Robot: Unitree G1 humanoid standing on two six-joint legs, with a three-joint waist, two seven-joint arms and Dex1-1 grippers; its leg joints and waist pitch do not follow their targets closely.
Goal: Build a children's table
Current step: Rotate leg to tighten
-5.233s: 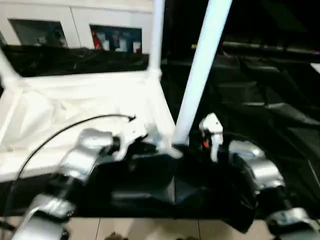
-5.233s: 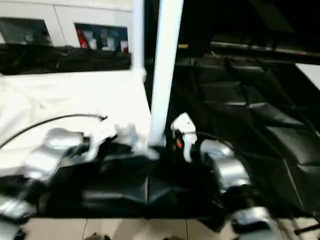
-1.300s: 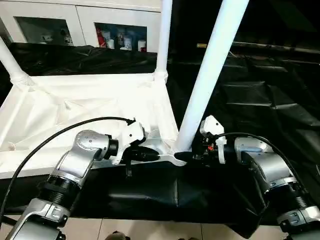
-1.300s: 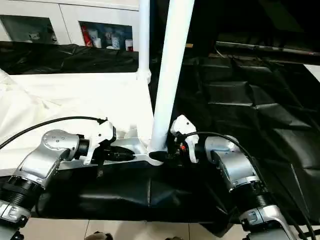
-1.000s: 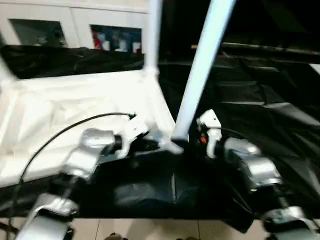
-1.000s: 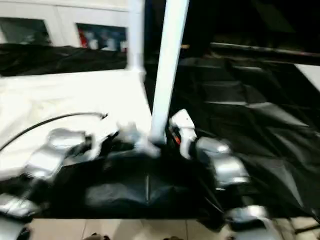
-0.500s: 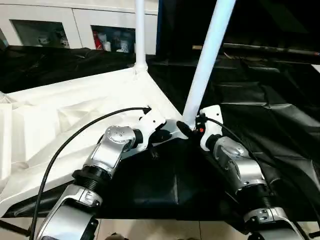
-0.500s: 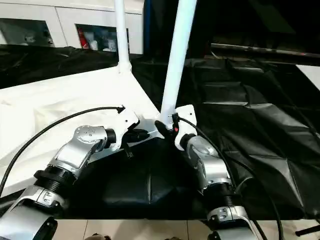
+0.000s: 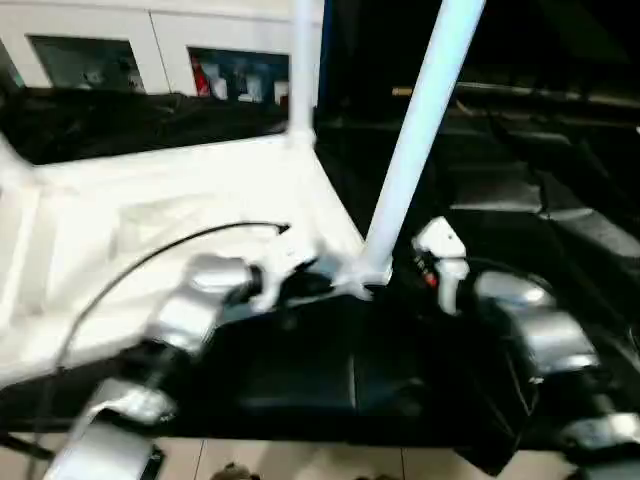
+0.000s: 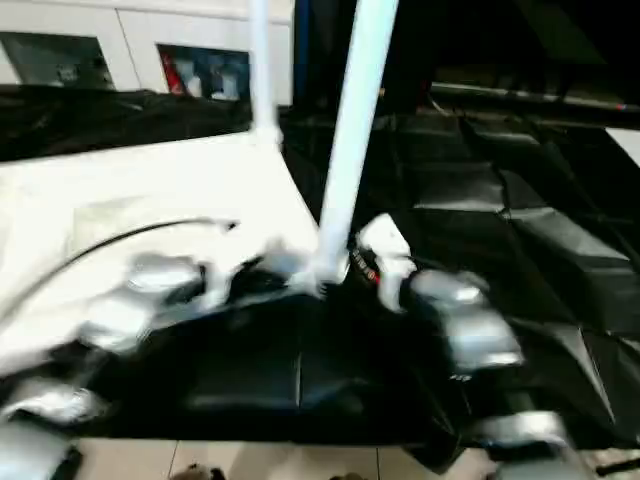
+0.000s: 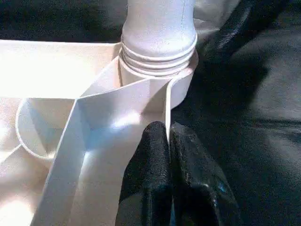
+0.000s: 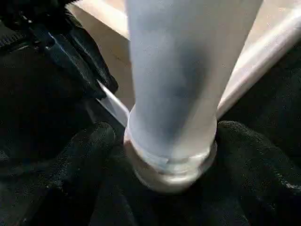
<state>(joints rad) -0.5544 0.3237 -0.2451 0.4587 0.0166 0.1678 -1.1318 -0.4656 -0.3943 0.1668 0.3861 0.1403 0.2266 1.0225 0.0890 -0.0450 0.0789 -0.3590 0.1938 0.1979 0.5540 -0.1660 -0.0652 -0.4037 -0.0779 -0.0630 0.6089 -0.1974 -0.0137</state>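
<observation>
The white plastic rectangular table top lies upside down on a table covered in black sheeting, its ribbed, moulded underside facing up. Long white tapered tube legs stand up from its corner sockets: one leg at the near corner between the two arms, another at the far corner, in front of a white cabinet with glass-fronted shelves.

The left hand has its two black fingers pressed together on a thin upright rib of the top's rim, just beside the round corner socket. In the left wrist view the near leg's threaded base sits in that socket, with several thread rings showing above its edge.

The right hand holds the base of the same leg, one black finger on each side of the tube and touching it, just above the socket. In the head views both silver forearms meet at this near corner, the left from the top's side, the right from the black sheeting's side.
</observation>
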